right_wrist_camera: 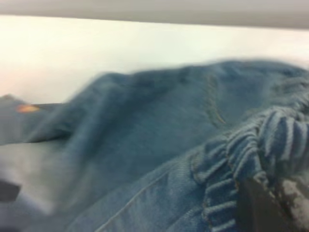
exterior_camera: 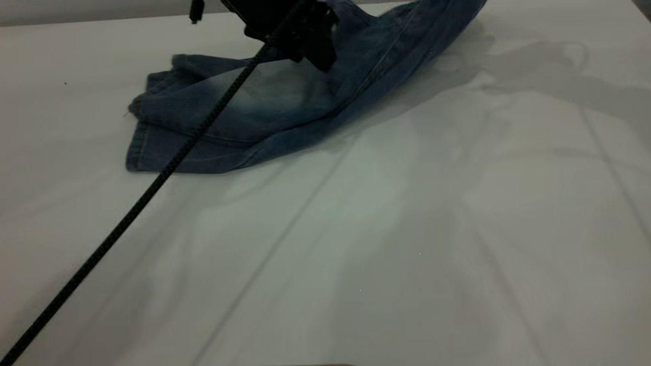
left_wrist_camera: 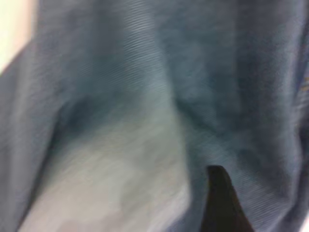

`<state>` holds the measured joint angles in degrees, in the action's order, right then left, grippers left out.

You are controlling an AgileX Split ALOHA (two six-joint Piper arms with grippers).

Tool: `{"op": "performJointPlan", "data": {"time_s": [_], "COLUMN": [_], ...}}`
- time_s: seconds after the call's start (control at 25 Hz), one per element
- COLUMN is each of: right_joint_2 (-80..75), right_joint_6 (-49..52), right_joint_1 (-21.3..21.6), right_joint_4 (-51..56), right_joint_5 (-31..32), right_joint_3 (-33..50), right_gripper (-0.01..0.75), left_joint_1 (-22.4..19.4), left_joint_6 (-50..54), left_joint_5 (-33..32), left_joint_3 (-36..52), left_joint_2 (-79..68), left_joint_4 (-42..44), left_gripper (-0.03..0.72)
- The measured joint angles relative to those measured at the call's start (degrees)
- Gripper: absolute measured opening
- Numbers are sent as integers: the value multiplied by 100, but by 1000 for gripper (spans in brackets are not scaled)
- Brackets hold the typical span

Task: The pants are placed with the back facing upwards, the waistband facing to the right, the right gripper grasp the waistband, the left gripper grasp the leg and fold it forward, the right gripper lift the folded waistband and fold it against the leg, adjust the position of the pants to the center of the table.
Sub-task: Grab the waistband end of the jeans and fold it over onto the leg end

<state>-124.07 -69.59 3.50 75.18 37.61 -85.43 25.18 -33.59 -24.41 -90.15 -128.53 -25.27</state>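
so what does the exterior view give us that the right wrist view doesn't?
Only the exterior view: the left gripper low over the pants, its black cable running across the table, the leg ends lying flat at the left, and the right side of the denim lifted off the table toward the top edge. The right gripper is out of frame there.
Only the right wrist view: the ruffled waistband bunched right at the right gripper's fingers, which seem shut on it.
Both: blue denim with faded patches on the pale table.

The left end effector (exterior_camera: 310, 43) hangs low at the table's far side, its cable trailing toward the near-left corner.
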Motion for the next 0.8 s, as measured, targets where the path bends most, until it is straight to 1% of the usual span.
{"op": "performJointPlan", "data": {"time_s": [0.16,0.28,0.44,0.56,0.8], "right_joint_2": [354,419,419,419,419], "right_joint_6": [562,725,764,753,719], "right_joint_1": [10,10,-124,-414,-1076], "right_joint_4": [-566,-671,-681,-671,-627], "right_joint_5": [577,1101,1349,1355,1323], "right_joint_3": [0,0,0,0,0], "right_gripper": [27,27,27,27,27], "left_joint_1": [-75,-282,-561,-607,-607], "left_joint_6": [546,1163,1800,1915,1937], "left_joint_5": [-124,-162,-187,-260,-267], "left_joint_3": [-7,-13,-13,-37,-54], "left_joint_2": [2,2,2,-94,-658], "left_joint_4": [611,1132,1615,1754,1762], "left_gripper": [380,380,380,380,380]}}
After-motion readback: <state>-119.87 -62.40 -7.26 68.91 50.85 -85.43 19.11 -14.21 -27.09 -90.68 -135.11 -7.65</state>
